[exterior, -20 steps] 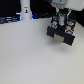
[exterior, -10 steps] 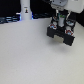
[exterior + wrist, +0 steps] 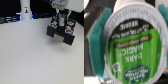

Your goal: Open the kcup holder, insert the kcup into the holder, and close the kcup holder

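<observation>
The kcup (image 3: pixel 131 45) fills the wrist view, its green "Dark Magic" lid with a white rim facing the camera. A teal finger pad (image 3: pixel 93 31) presses against its side, so the gripper looks shut on it. In the exterior view the gripper (image 3: pixel 61 25) hangs over the table, a black boxy unit at the exterior view's right. The kcup itself is too small to make out there. Whether a drawer of the holder is open cannot be told.
A white post with a blue light (image 3: pixel 25 10) stands at the back, toward the exterior view's left. Dark objects (image 3: pixel 9 20) line the table's far edge. The white tabletop (image 3: pixel 30 57) spreads below the gripper.
</observation>
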### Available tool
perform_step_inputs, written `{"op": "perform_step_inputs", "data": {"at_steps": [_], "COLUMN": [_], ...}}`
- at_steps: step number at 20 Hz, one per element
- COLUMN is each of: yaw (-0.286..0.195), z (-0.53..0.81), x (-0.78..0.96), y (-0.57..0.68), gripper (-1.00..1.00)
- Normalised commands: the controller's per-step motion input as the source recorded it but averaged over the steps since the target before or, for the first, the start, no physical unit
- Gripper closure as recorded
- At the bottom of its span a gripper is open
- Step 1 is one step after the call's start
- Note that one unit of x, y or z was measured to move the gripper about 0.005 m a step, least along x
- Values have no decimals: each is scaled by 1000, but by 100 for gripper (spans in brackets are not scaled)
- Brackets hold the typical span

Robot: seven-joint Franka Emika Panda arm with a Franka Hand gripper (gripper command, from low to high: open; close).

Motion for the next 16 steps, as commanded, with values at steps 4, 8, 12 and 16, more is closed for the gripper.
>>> {"op": "perform_step_inputs", "data": {"at_steps": [4,8,12,16], "yaw": [-4,-4,-4,-10], "z": [-101,-216,-292,-184], "x": [35,3,58,160], "y": [38,2,31,77], "gripper": [100,100,100,100]}}
